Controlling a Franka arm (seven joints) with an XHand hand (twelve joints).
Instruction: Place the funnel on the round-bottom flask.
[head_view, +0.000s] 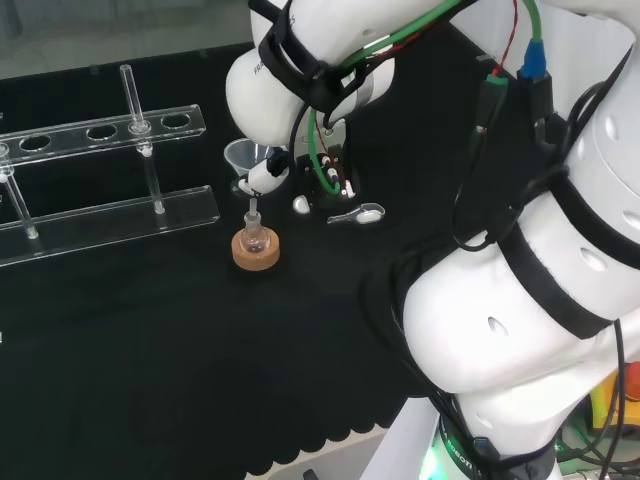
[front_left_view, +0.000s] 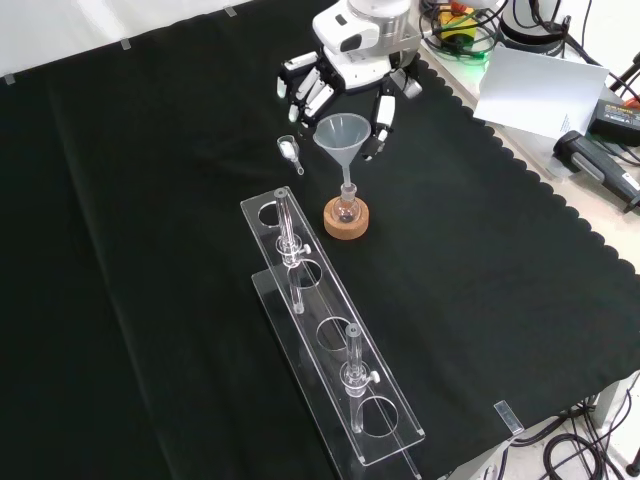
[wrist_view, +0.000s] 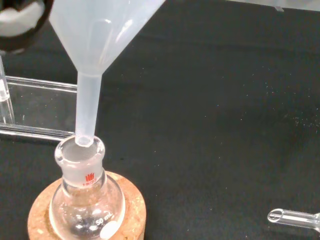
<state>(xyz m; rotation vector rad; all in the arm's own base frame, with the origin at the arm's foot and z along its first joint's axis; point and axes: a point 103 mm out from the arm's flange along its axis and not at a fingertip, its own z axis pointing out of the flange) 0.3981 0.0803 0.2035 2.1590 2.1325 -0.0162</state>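
Closest in, the round-bottom flask (wrist_view: 86, 200) sits on its cork ring (front_left_view: 346, 222), funnel (front_left_view: 342, 134) stem just entering its neck. The robot hand (front_left_view: 340, 85) pinches the funnel's rim. Beside: a small glass scoop; nearer, a clear rack (front_left_view: 330, 335) on the counter (front_left_view: 150, 250).

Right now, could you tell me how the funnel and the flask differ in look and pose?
The funnel is cloudy white and widest at the top; the flask is clear and widest at its round base. The funnel is held up by the hand, while the flask sits in a cork ring. Both stand upright, the funnel's stem tip at the flask's mouth.
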